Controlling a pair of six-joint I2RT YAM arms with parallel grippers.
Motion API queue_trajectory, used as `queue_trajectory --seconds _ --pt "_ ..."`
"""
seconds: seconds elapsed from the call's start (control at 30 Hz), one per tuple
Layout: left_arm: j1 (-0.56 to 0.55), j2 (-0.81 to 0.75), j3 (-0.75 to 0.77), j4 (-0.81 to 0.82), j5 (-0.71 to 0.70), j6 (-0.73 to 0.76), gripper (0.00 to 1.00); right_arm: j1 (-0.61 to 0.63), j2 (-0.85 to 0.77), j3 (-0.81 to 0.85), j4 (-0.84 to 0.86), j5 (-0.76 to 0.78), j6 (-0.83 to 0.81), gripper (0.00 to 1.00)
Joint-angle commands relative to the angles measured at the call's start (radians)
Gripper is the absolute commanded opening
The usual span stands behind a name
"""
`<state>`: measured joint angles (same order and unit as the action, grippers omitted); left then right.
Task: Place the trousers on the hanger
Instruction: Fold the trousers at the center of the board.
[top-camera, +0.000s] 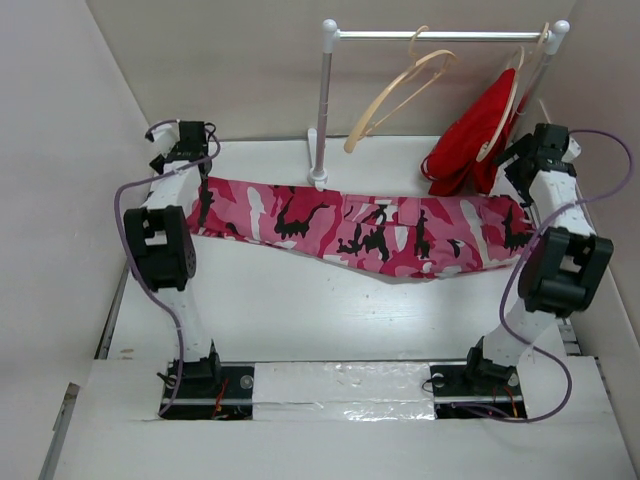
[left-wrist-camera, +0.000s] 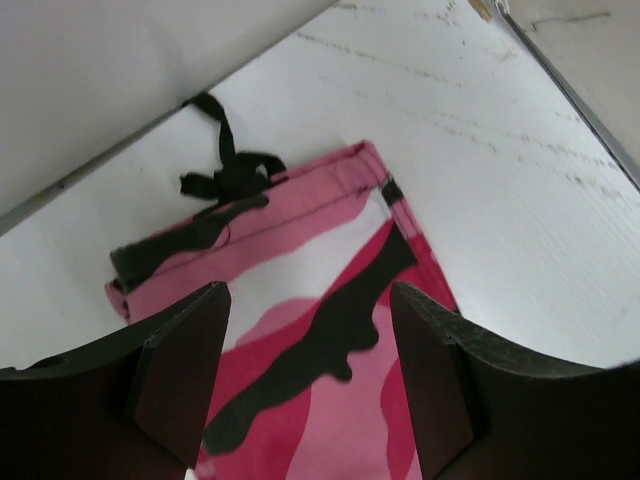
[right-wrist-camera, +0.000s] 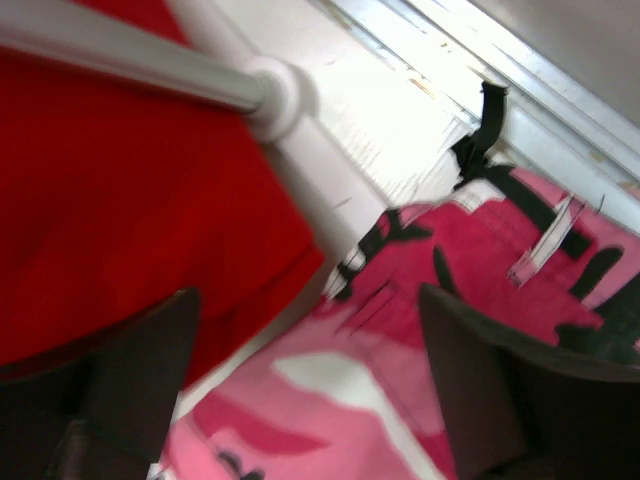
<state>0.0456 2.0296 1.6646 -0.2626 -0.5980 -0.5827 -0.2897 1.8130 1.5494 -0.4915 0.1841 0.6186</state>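
Trousers (top-camera: 360, 228) lie flat on the table (top-camera: 300, 320), stretched left to right as one long band in front of the rack. They are not on the hanger (top-camera: 400, 88), which hangs empty and tilted on the rail (top-camera: 440, 36), well apart from the cloth. Left hand (left-wrist-camera: 310, 385) is wide with nothing between its fingers, hovering over the left end with the black tie cord (left-wrist-camera: 228, 180). Right hand (right-wrist-camera: 305, 400) is wide and empty too, over the right end, just beside the red garment (right-wrist-camera: 120, 200) and the rack post (right-wrist-camera: 310, 175).

Risks:
- The right side is crowded. A grab there could catch red cloth along with the camo or instead of it, or bump the post and shake the rack.
- The left grab could pinch only the top layer or only the cord, so the cloth unfolds and sags once lifted.
- It is a long limp band. Lifted by both ends, the middle likely droops, drags on the table or snags the near post.
- The hanger hangs loose by its hook. A push from the cloth could spin it or knock it off the rail.
- An uneven drape probably slides off the hanger.
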Motion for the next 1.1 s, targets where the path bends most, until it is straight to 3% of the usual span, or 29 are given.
queue_trajectory --seconds 0.0,0.17,0.23,0.27,0.3,0.33,0.5,0.57,0.67,0.8,0.9,1.0,1.03,1.07 --pt "-0.009 -0.223 -0.138 0.042 0.069 -0.078 0.62 -0.008 -0.194 -0.125 0.167 -0.124 0.076 1.0" --pt "-0.009 -0.382 -0.397 0.062 0.213 -0.204 0.61 0.001 -0.487 -0.51 0.336 -0.224 0.136 0.98" --pt "-0.009 -0.44 -0.462 0.082 0.245 -0.224 0.61 0.033 -0.652 -0.635 0.445 -0.245 0.141 0.88" --pt "-0.009 -0.454 -0.526 0.088 0.274 -0.233 0.61 0.047 -0.702 -0.693 0.474 -0.265 0.136 0.34" --pt "-0.009 -0.469 -0.561 0.117 0.293 -0.244 0.61 0.081 -0.749 -0.798 0.526 -0.279 0.132 0.05" --pt "-0.009 -0.482 -0.589 0.125 0.306 -0.247 0.62 0.099 -0.838 -0.845 0.537 -0.296 0.109 0.0" --pt "0.004 -0.433 -0.692 0.151 0.376 -0.276 0.64 0.24 -1.038 -1.041 0.581 -0.411 0.004 0.03" --pt "0.013 -0.382 -0.689 0.152 0.377 -0.278 0.71 0.311 -1.084 -1.074 0.555 -0.454 -0.068 0.21" --pt "0.013 -0.327 -0.687 0.167 0.4 -0.287 0.77 0.403 -1.119 -1.094 0.489 -0.454 -0.144 0.39" --pt "0.013 -0.301 -0.72 0.235 0.403 -0.318 0.77 0.494 -1.17 -1.146 0.452 -0.443 -0.168 0.43" --pt "0.002 -0.275 -0.704 0.203 0.374 -0.347 0.64 0.535 -1.172 -1.173 0.467 -0.422 -0.158 0.44" --pt "0.002 -0.269 -0.681 0.181 0.339 -0.35 0.25 0.547 -1.152 -1.177 0.481 -0.407 -0.146 0.44" --pt "0.002 -0.267 -0.675 0.166 0.334 -0.35 0.07 0.547 -1.146 -1.175 0.479 -0.405 -0.143 0.44" --pt "0.002 -0.269 -0.665 0.155 0.316 -0.35 0.0 0.557 -1.13 -1.177 0.481 -0.4 -0.142 0.44"
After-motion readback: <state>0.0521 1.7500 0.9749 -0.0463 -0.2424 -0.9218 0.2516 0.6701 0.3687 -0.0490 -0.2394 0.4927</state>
